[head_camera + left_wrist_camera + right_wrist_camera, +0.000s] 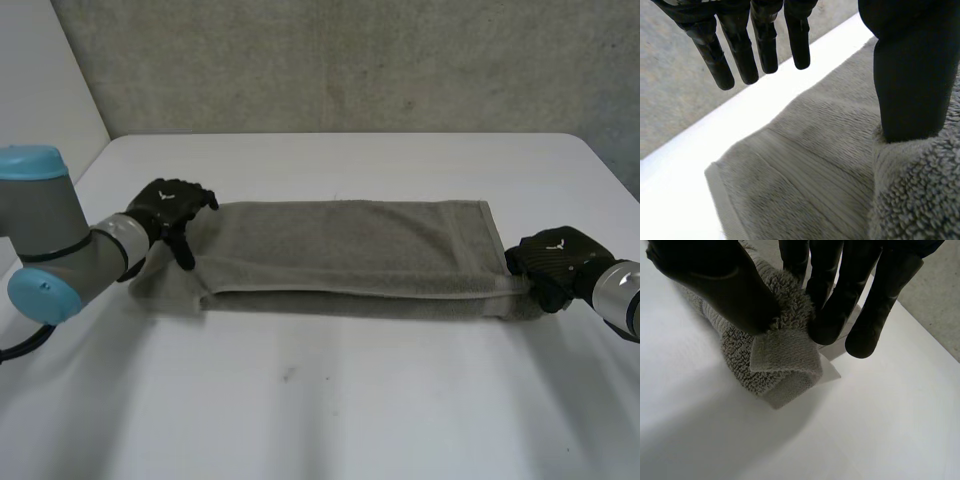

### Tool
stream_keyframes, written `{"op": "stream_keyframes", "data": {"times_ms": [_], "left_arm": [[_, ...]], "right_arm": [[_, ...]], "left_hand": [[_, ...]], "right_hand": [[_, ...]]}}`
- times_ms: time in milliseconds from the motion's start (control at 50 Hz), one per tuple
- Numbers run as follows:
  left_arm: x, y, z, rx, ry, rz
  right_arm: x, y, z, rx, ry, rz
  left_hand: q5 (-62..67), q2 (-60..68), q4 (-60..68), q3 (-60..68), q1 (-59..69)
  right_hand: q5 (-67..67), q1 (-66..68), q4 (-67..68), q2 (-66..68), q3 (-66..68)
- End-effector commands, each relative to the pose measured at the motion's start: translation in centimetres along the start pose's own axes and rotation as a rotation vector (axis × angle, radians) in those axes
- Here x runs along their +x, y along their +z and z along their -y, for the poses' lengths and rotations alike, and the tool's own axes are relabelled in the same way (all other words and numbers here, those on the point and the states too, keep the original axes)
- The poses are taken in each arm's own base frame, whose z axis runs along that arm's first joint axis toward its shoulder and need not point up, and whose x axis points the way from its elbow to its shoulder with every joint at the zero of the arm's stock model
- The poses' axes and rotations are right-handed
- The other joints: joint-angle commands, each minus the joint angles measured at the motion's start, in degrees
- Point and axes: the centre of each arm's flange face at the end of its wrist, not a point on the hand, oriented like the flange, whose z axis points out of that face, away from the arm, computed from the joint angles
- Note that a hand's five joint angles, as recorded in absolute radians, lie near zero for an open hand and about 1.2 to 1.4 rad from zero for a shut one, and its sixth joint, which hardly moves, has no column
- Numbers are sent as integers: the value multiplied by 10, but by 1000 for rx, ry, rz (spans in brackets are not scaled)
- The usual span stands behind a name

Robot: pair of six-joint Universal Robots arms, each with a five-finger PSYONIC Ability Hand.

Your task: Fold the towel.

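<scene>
Two black hands sit at opposite ends of a grey towel [350, 250], which lies folded into a long strip running side to side across the white surface [330, 400]. At the strip's left end the left hand [172, 212] moves with fingers straight and spread, its thumb on the pile, gripping nothing. The right hand [556, 264] pinches the right end's corner between thumb and fingers. The next fold probably carries one end across to the other.

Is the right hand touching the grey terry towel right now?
Touching. The right wrist view shows the thumb and fingers of the right hand pinching the grey terry towel at its end.
</scene>
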Motion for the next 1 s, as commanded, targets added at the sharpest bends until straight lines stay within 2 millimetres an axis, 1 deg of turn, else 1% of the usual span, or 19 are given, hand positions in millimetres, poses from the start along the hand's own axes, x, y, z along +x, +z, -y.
{"op": "stream_keyframes", "data": {"times_ms": [20, 40, 80, 100, 120, 140, 180, 200, 240, 340, 380, 400, 500, 620, 660, 720, 840, 880, 1000], "left_arm": [[7, -31, 35, 32, 21, 40], [7, -31, 35, 32, 21, 40], [12, -56, 46, 44, 24, 42], [12, -56, 46, 44, 24, 42], [16, -69, 50, 47, 25, 42], [16, -69, 50, 47, 25, 42], [26, -92, 51, 54, 28, 35], [26, -92, 51, 54, 28, 35], [39, -111, 47, 60, 32, 24], [51, -128, 38, 48, 37, 27], [58, -144, 25, 7, 34, 59], [58, -144, 25, 7, 34, 59], [75, -161, 3, -84, 32, 68], [85, -165, -10, -135, 32, 48], [88, -161, -22, -175, 23, 32], [89, -157, -27, -189, 21, 29], [90, -142, -40, -206, 21, 25], [85, -131, -40, -185, 26, 59], [71, -119, -39, -158, 36, 156]], "right_arm": [[0, 1, -2, 5, -4, -10], [0, 1, -2, 6, -3, -13], [0, 1, -2, 7, -1, -14], [0, 1, -2, 7, 5, -14], [0, 1, -2, 7, 5, -14], [-1, 1, -3, 5, 11, -13], [-2, 1, -3, 5, 16, -10], [-2, 0, -3, 4, 19, -7], [-2, 0, -3, 3, 19, -9], [-4, -1, -5, 2, 20, -8], [-4, -1, -5, 2, 20, -8], [-4, -1, -5, 2, 20, -8], [-4, -1, -5, 0, 21, -6], [-5, -1, -6, -3, 23, -5], [-6, -1, -7, -4, 23, -2], [-6, -1, -7, -5, 23, -3], [-7, -1, -8, -7, 18, 1], [-7, -1, -9, -8, 16, 1], [-7, -1, -10, -10, 13, 3]], "left_hand": [[-10, -13, -13, -13, -16], [-10, -13, -13, -13, -16], [-19, -21, -21, -22, -24], [-19, -21, -21, -22, -24], [-22, -25, -25, -25, -27], [-22, -25, -25, -25, -27], [-22, -25, -25, -25, -27], [-22, -25, -25, -25, -27], [-20, -23, -23, -23, -26], [-15, -18, -18, -18, -21], [6, 4, 4, 3, 1], [7, 4, 4, 3, 1], [151, 148, 148, 148, 145], [171, 169, 169, 168, 166], [161, 159, 159, 158, 156], [151, 149, 149, 148, 146], [25, 22, 22, 22, 20], [18, 16, 16, 15, 13], [17, 14, 14, 14, 11]], "right_hand": [[31, 44, 36, 45, 30], [31, 44, 36, 45, 30], [31, 44, 36, 45, 30], [31, 44, 36, 45, 30], [31, 44, 36, 45, 30], [31, 44, 36, 45, 30], [31, 44, 36, 45, 30], [31, 44, 36, 45, 30], [31, 44, 36, 45, 30], [31, 44, 36, 45, 30], [31, 44, 36, 45, 30], [31, 44, 36, 45, 30], [31, 44, 36, 45, 30], [31, 44, 36, 45, 30], [31, 44, 36, 45, 30], [31, 44, 36, 45, 30], [31, 44, 36, 45, 30], [31, 44, 36, 45, 30], [31, 44, 36, 45, 30]]}}
